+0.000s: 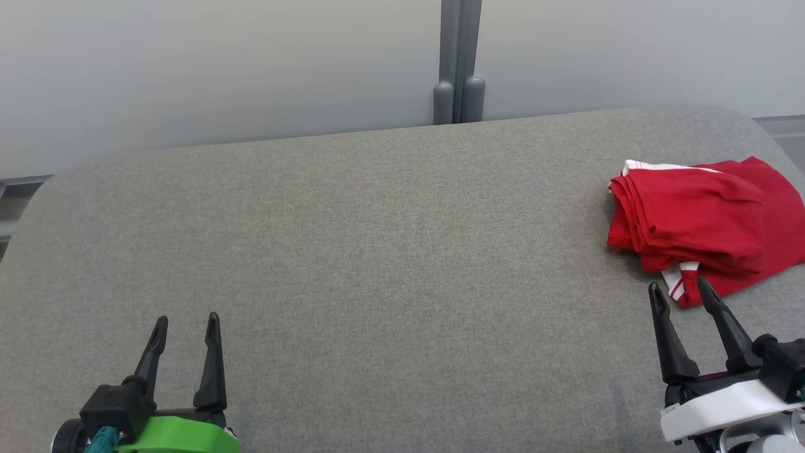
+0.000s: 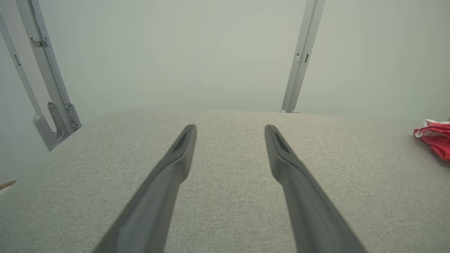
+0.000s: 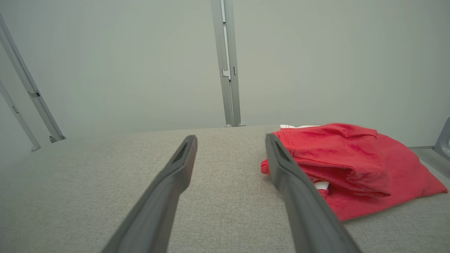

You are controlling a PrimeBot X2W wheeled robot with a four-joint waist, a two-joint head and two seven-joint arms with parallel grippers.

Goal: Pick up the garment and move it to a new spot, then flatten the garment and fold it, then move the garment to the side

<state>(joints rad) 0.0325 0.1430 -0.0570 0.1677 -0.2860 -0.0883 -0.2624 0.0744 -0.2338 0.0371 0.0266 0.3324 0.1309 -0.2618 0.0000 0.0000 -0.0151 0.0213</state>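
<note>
Left gripper [image 1: 187, 318]: fingers parted, holding nothing, low over the near left of the grey fabric-covered table [image 1: 390, 251]. Right gripper [image 1: 679, 284]: fingers likewise parted and empty, at the near right, tips above the table and short of the garment [image 1: 698, 214]. Garment: red with white trim, folded into a layered bundle, lying by the table's right edge, well apart from the left gripper. Behind the table, pale wall panels meet at a grey post [image 1: 459, 63]

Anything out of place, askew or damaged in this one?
Only the red garment, far right on the table: its fold is loose, a white-striped cuff pokes out toward the right gripper and the bottom layer splays beyond the stack. No damage or spill.
</note>
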